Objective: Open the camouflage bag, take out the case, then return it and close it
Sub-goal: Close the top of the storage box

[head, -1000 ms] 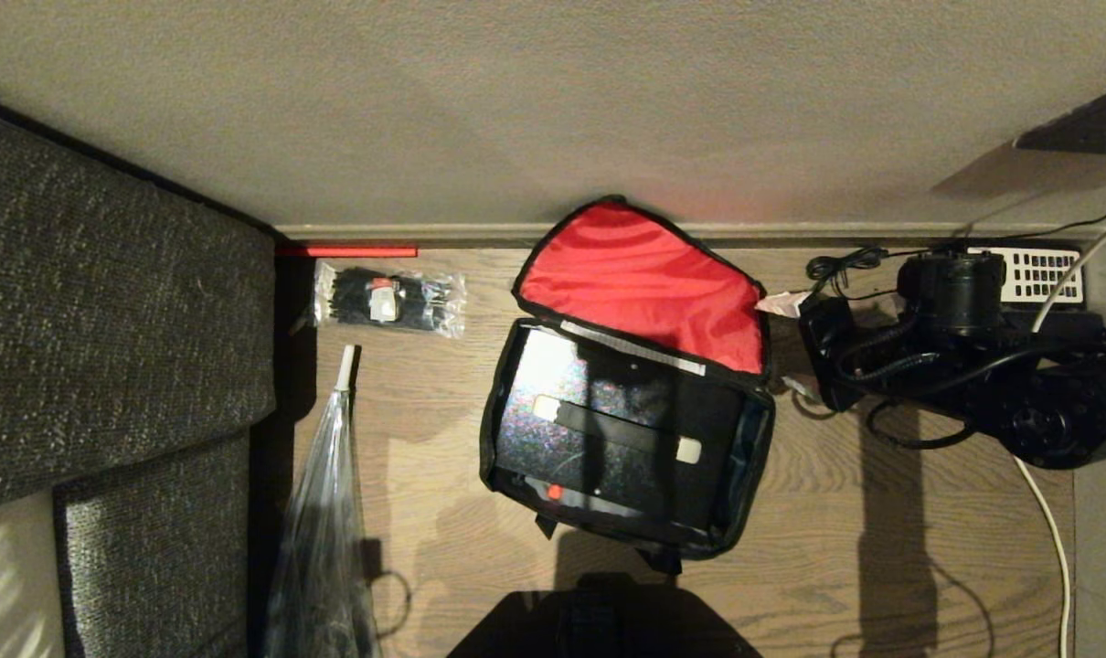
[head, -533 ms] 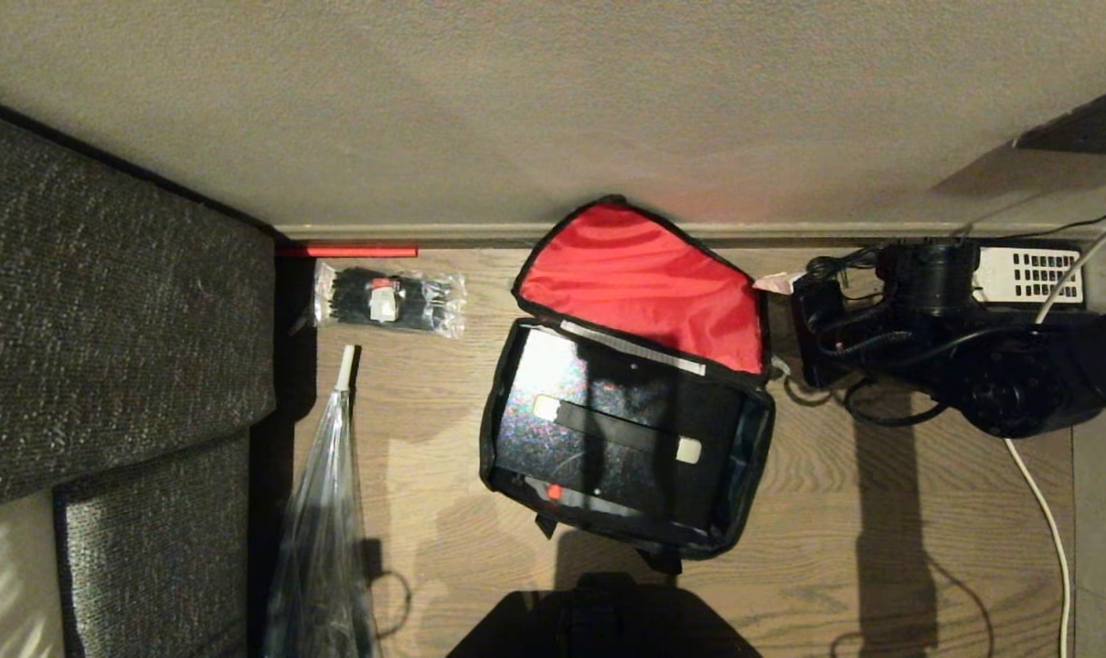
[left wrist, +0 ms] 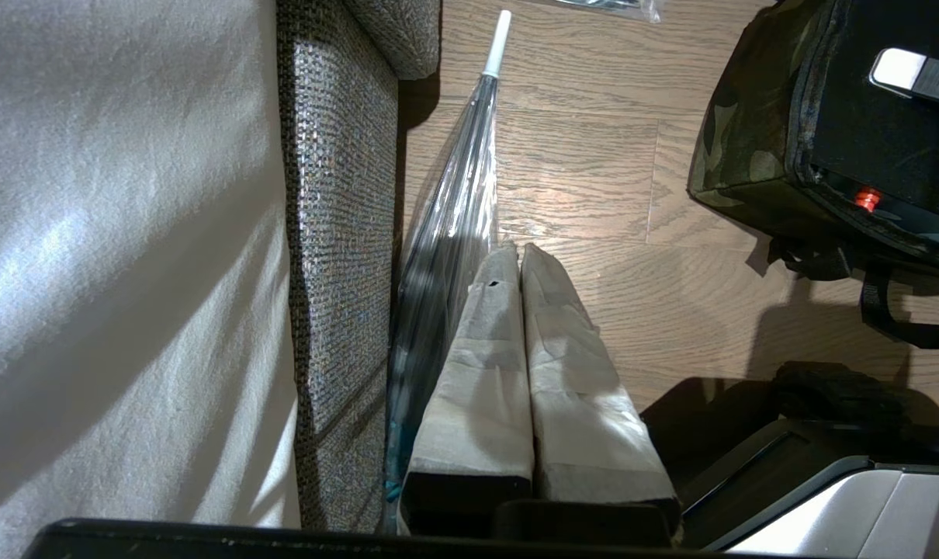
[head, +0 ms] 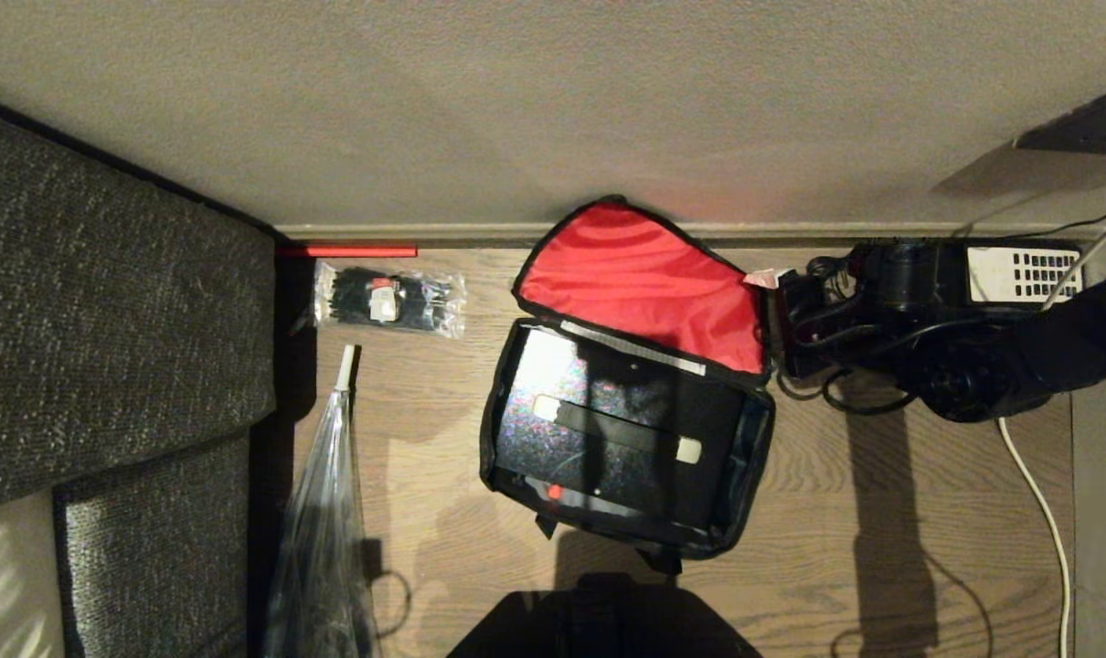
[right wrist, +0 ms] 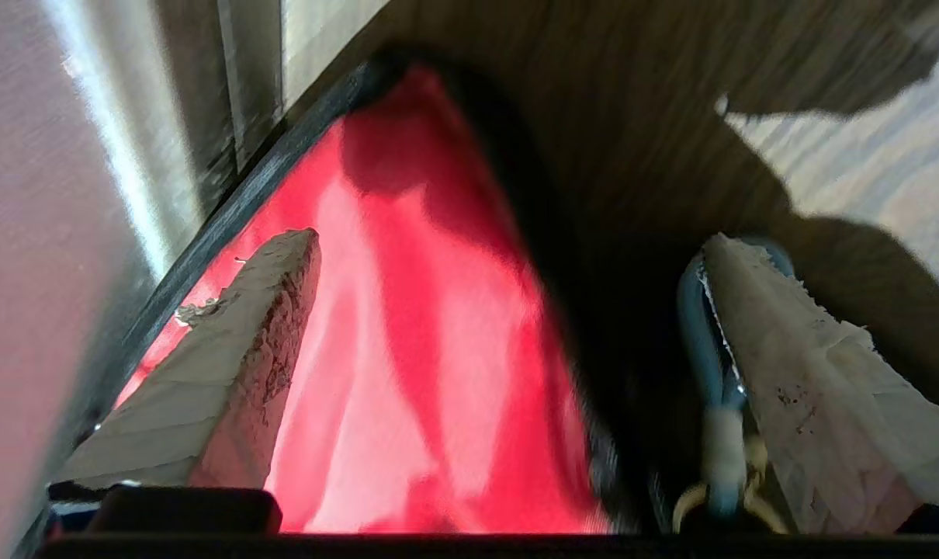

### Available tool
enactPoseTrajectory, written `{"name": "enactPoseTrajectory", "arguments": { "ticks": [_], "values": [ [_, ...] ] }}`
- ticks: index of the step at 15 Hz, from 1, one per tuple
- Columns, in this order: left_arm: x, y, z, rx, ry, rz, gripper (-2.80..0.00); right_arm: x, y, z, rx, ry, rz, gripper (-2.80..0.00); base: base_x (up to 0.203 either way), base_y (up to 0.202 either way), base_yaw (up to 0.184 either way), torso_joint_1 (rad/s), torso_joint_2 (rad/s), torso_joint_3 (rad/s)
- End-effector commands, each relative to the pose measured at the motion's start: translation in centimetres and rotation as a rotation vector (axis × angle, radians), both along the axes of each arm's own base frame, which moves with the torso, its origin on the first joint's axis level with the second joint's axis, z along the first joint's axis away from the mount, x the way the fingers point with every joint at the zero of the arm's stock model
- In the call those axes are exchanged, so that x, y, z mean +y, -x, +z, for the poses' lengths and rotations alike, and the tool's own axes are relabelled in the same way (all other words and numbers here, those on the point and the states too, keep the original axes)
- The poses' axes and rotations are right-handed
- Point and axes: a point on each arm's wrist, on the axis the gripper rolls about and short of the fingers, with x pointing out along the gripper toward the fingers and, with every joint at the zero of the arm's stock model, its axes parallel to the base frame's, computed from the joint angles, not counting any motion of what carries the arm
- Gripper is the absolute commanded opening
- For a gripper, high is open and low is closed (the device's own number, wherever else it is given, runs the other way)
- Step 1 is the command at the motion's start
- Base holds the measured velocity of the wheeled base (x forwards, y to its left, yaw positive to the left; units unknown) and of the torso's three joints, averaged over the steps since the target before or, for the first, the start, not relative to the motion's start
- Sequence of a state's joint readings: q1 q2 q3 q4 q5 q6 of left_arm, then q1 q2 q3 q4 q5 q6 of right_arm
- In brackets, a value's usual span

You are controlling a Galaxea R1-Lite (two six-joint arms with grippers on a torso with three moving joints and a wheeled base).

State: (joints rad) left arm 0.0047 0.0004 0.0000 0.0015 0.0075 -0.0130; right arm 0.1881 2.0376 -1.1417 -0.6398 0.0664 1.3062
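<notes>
The camouflage bag lies open on the wood floor, and its red-lined lid leans back against the wall. The black case lies flat inside it, strap handle and red clasp showing. My right gripper is at the lid's right edge. In the right wrist view this gripper is open, its taped fingers straddling the lid's red lining and black rim. My left gripper hangs parked and shut high above the floor, left of the bag.
A grey sofa fills the left side. A clear-wrapped umbrella lies beside it, and a packet of black items sits near the wall. A white cable and a white vented box are at the right.
My right arm has moved left and toward the wall, bringing its gripper up to the lid's right edge. The bag, lid and case have not moved.
</notes>
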Motion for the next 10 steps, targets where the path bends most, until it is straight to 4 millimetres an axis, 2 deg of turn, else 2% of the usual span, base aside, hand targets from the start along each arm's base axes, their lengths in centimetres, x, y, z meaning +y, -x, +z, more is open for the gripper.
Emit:
{"name": "enactPoseTrajectory", "arguments": {
  "ticks": [1, 2, 3, 4, 10],
  "values": [
    [0.0, 0.0, -0.07, 0.001, 0.001, 0.001, -2.8, 0.2, -0.96, -0.36, -0.005, -0.008, -0.004, 0.0, 0.0, 0.0, 0.0, 0.0, 0.0, 0.0],
    [0.0, -0.01, -0.09, 0.001, 0.001, 0.0, -2.8, 0.2, -0.96, -0.12, -0.012, -0.009, -0.006, 0.0, 0.0, 0.0, 0.0, 0.0, 0.0, 0.0],
    [0.0, 0.0, -0.06, 0.0, 0.001, 0.0, -2.8, 0.19, -0.9, 0.05, -0.017, -0.009, -0.006, -1.73, 0.0, 0.0, 0.0, 0.0, 0.0, 0.0],
    [0.0, -0.01, -0.07, 0.001, 0.001, 0.0, -2.8, 0.17, -0.86, 0.17, -0.021, -0.005, -0.006, -2.8, 0.0, 0.0, 0.0, 0.0, 0.0, 0.0],
    [0.0, 0.0, -0.05, 0.0, 0.001, 0.0, -2.8, 0.06, -0.56, 0.57, -0.028, -0.008, -0.005, -2.8, 0.0, 0.0, 0.0, 0.0, 0.0, 0.0]
  ]
}}
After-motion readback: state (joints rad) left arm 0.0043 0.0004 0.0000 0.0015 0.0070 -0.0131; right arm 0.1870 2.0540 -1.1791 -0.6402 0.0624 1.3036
